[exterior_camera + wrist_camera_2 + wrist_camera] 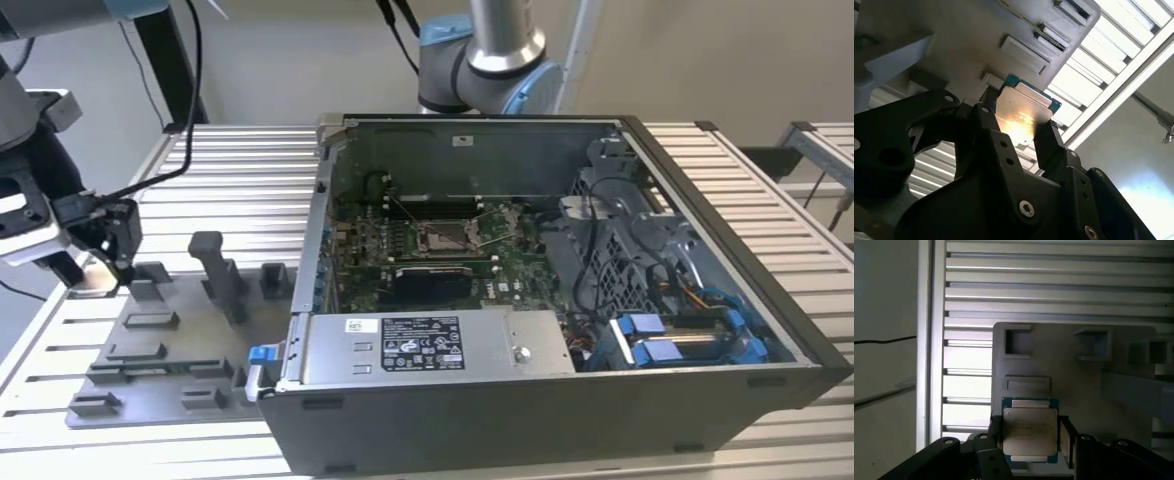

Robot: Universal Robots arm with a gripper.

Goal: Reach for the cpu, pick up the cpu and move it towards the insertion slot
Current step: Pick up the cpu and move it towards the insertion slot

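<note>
Soft, even light fills the exterior view. The table [240, 170] slats are bright, while the inside of the case [467, 150] lies in dimmer shade. A small warm glow sits under the gripper [83, 268]. In the second wrist view a warm glare burns out part of the cpu [1024, 107] face, the gripper is near-black against it, and the slats behind wash out to white. In the first wrist view the cpu has only a dull sheen, the fixture [1074, 385] lies in flat grey shade, and light blooms white through the table gaps.
</note>
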